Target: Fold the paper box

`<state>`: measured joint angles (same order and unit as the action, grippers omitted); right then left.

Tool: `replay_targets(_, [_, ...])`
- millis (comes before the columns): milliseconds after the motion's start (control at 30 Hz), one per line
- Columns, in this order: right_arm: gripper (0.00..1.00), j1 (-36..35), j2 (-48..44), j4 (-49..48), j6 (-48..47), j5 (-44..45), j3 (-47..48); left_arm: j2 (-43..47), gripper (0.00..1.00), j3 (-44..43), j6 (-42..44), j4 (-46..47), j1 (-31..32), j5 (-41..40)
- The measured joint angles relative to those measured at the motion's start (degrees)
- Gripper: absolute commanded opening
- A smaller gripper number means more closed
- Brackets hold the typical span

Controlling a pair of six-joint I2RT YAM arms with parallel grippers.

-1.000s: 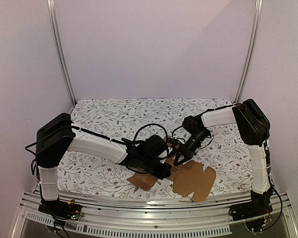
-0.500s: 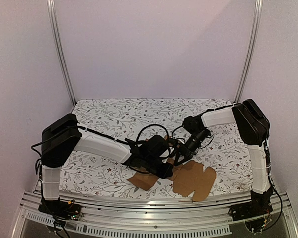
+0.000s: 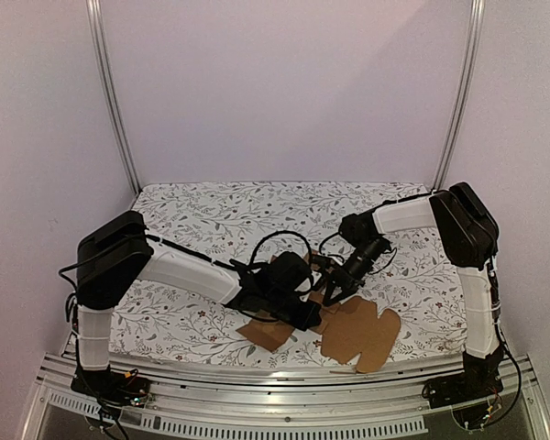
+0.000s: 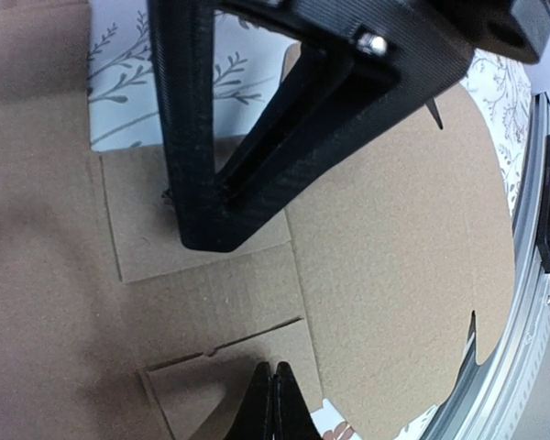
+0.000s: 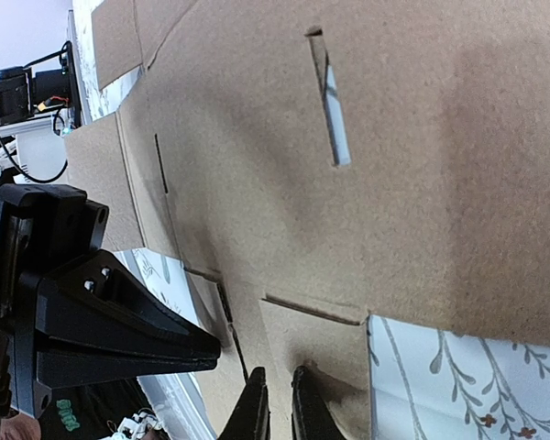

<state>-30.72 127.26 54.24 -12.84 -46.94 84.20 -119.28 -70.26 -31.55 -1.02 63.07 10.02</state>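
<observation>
The only writing we find sits far left in the right wrist view: a small green mark [image 5: 66,410] on the dark clothing of a person beside the bench, too blurred to read. From above, the left arm reaches in low over the flower-patterned bench [image 3: 211,206], and the left pincer [image 3: 305,319] comes down on the left part of the paper box [image 3: 357,330]. Its own camera shows the left pincer [image 4: 272,403] pressed fully together, its two tips meeting in one seam with nothing between them, just above a small cut flap. The paper box [image 4: 394,229] is plain brown card and carries no print that we can see. It lies opened out flat near the front edge of the bench, a little right of centre, between the two arms, with its creases and slits showing and its scalloped right edge close to the metal rail [image 4: 541,229]. To the right, the right pincer [image 3: 330,298] slants down from the far side, just beside the left one. Seen from the left wrist, the right pincer [image 4: 206,240] rests its tip on a creased panel. Its own camera shows the right pincer [image 5: 280,399] almost together with a thin slit between the fingers [image 5: 257,403], the tips on a flap of the paper box [image 5: 394,137]. We cannot tell whether it pinches any card.
</observation>
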Motion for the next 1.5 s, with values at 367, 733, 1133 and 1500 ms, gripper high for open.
replay_targets(367, [0.10,0.46,-1.75,0.92,1.33,2.08,-1.09,0.90,0.00,-0.09,7.82,-3.23,-1.95,-9.20])
replay_targets(733, [0.25,0.74,-5.49,10.08,-3.34,0.02,0.70,13.40,0.31,2.05,11.58,-16.79,-3.82,-18.78])
replay_targets(1133, [0.90,2.78,-34.64,12.74,-11.45,8.83,5.81,29.99,0.61,3.26,5.11,-19.04,-13.51,-25.97])
replay_targets(1500, [0.93,3.43,-39.26,3.28,-8.90,13.62,-0.57,11.65,0.58,-3.13,-1.18,-24.17,-23.21,-16.52])
